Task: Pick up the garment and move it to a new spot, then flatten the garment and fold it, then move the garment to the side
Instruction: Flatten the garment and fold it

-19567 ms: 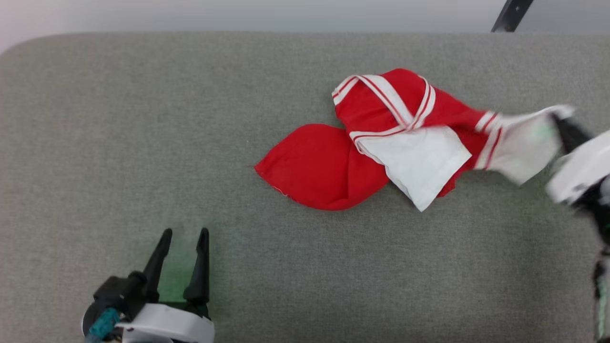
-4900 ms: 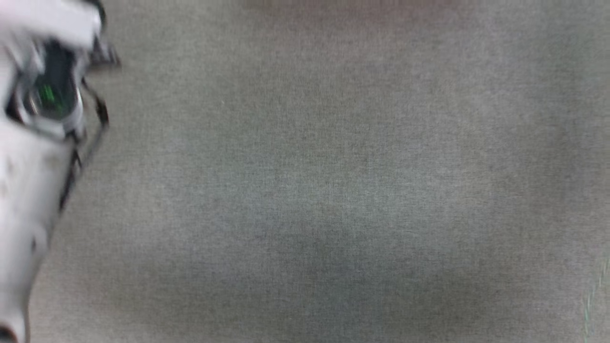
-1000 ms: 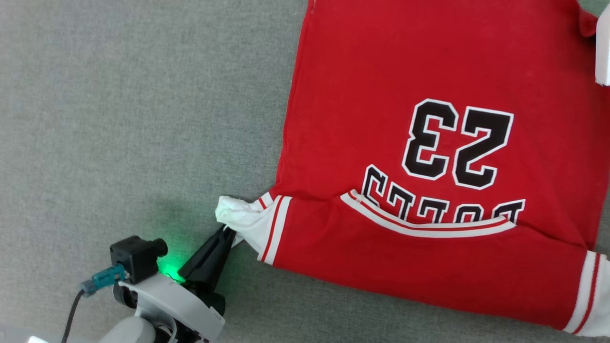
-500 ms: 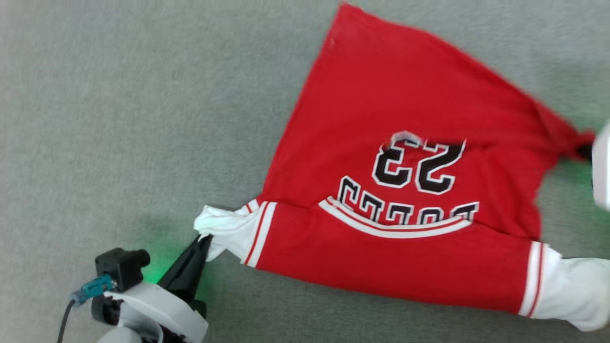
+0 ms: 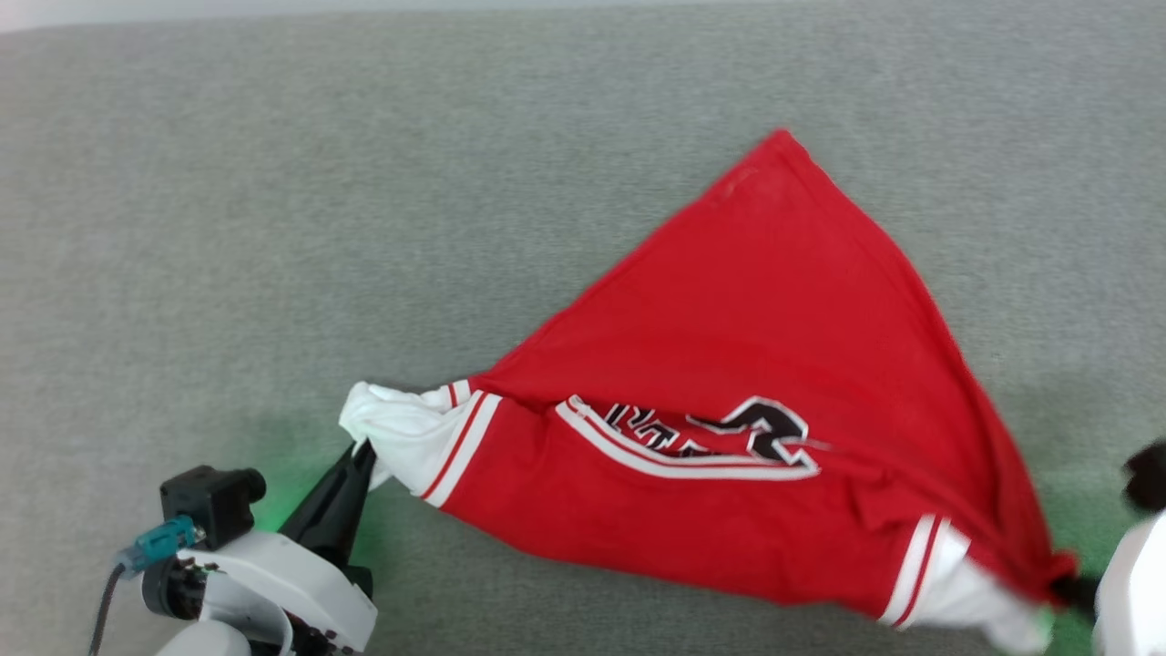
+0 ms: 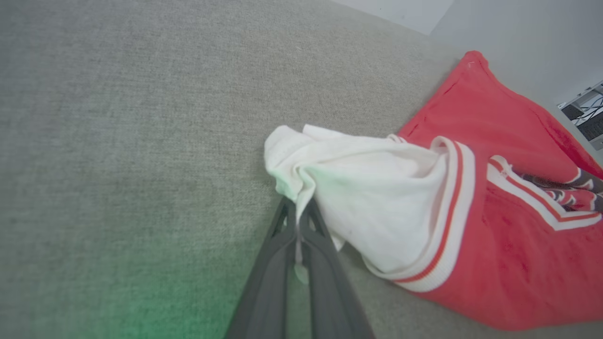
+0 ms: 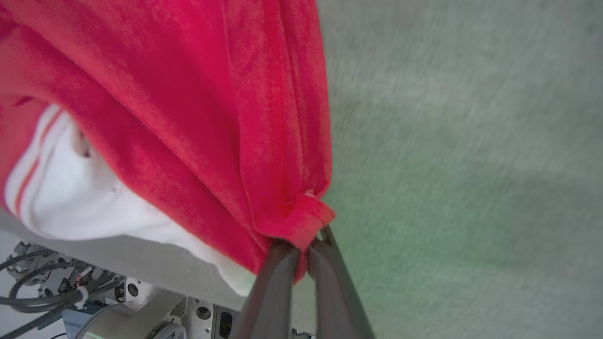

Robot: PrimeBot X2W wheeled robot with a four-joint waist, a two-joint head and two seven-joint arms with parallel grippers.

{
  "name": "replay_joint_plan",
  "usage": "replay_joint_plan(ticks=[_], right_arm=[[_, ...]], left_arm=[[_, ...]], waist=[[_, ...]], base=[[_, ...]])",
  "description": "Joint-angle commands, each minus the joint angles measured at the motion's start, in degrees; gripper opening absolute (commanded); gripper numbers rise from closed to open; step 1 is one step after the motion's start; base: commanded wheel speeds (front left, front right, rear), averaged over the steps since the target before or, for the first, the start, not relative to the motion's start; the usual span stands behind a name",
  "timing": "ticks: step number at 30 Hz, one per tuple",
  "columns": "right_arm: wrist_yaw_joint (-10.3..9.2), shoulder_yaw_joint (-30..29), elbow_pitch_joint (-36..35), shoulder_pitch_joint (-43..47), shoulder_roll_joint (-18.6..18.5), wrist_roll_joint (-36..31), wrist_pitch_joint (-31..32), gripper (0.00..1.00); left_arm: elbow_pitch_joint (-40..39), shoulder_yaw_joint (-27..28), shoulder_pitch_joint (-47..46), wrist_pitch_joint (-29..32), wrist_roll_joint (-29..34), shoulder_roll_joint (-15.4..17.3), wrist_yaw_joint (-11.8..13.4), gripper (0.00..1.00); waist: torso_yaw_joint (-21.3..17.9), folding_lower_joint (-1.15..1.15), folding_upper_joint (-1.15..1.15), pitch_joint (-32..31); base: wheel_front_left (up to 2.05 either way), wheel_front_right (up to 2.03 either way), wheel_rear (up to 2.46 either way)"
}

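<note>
the garment (image 5: pixel 747 364) lies stretched between both tools over the grey cloth-covered table (image 5: pixel 273 228). nearest, the left tool (image 5: pixel 358 458) is clamped on a white sleeve end and the right tool (image 7: pixel 304 245) on a red hem corner. a pale wall (image 5: pixel 91 9) runs along the far edge.

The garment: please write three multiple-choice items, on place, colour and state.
1. Where do the fingers of the left gripper hold the garment? A. white sleeve end B. neckline C. number
2. The surface beneath is: A. blue B. grey C. brown
3. The right gripper is: A. wide open B. shut on nothing C. shut on a red corner
Key: 1 A, white cloth bunches at the fingertips; 2 B, grey fabric lies all around; 3 C, the red hem is pinched between closed fingers.
</note>
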Motion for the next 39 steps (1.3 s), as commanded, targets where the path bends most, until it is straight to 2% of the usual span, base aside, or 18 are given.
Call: replay_joint_plan(ticks=[1,4,10,12,13,19,22,24,27,31,34,36,39], right_arm=[[-0.06,0.17,-1.02,1.85,0.78,-0.65,0.46,0.0],[-0.06,1.17,-3.79,7.18,3.85,-1.12,1.72,0.0],[-0.06,2.15,-4.87,8.23,5.59,-2.18,1.35,0.0],[-0.06,1.24,-4.65,7.38,5.9,-3.0,0.42,0.62],[-0.06,1.17,-5.14,7.06,5.55,-2.91,0.15,1.0],[-0.06,-5.16,-11.04,2.74,3.92,0.05,0.55,1.0],[-0.06,-8.5,-13.84,-2.73,1.89,-0.16,0.76,1.0],[-0.06,-8.1,-13.92,-8.36,0.28,-1.92,-0.53,1.0],[-0.05,-2.02,-9.92,-17.6,-0.93,-6.01,-3.25,1.0],[-0.06,7.22,1.24,-29.19,1.92,-8.36,-5.58,1.0],[-0.06,13.59,9.33,-36.18,2.36,-10.14,-5.96,1.0],[-0.06,16.41,14.05,-40.03,3.18,-9.73,-5.7,1.0],[-0.06,19.36,19.81,-45.18,2.38,-10.78,-6.04,1.0]], left_arm=[[-0.31,0.21,-0.04,0.0,0.22,0.25,0.31,0.0],[-0.98,0.09,-0.3,0.38,0.44,0.66,0.56,0.0],[-1.58,0.12,-0.52,0.75,0.46,0.95,1.0,0.0],[-1.7,0.0,-0.43,0.87,0.49,0.9,1.16,0.0],[-1.76,-0.09,-0.29,0.84,0.52,0.83,1.27,0.0],[-2.51,-0.45,0.77,0.7,0.44,0.61,1.68,0.0],[-3.1,-0.83,0.07,0.81,0.7,0.14,1.64,0.0],[-3.45,-1.09,-0.43,0.79,0.85,-0.21,1.49,0.0],[-3.79,-1.26,-0.98,0.75,1.04,-0.5,1.32,0.0],[-3.51,-1.9,-1.84,0.9,1.11,-1.41,1.05,0.0],[-3.21,-2.16,-2.38,0.64,1.06,-2.16,0.78,0.0],[-2.88,-2.24,-2.68,0.4,0.98,-2.55,0.54,0.0],[-2.2,-2.66,-3.27,0.23,1.22,-3.38,0.08,0.0]], waist=[[-1.45,0.0,0.0,0.02],[-2.34,0.0,0.0,0.62],[-3.05,0.0,0.0,0.83],[-3.15,0.0,0.0,0.66],[-3.16,0.0,0.0,0.52],[-2.8,0.0,0.0,0.2],[-1.68,0.0,0.0,0.8],[-0.98,0.0,0.0,1.47],[-0.08,0.0,0.0,2.78],[2.1,0.0,0.0,4.15],[3.94,0.0,0.0,5.28],[5.0,0.0,0.0,6.05],[6.42,0.0,0.0,7.24]], base=[[0.0,0.0,0.0],[0.0,0.0,0.0],[0.0,0.0,0.0],[0.0,0.0,0.0],[0.0,0.0,0.0],[0.0,0.0,0.0],[0.0,0.0,0.0],[0.0,0.0,0.0],[0.0,0.0,0.0],[0.0,0.0,0.0],[0.0,0.0,0.0],[0.0,0.0,0.0],[0.0,0.0,0.0]])
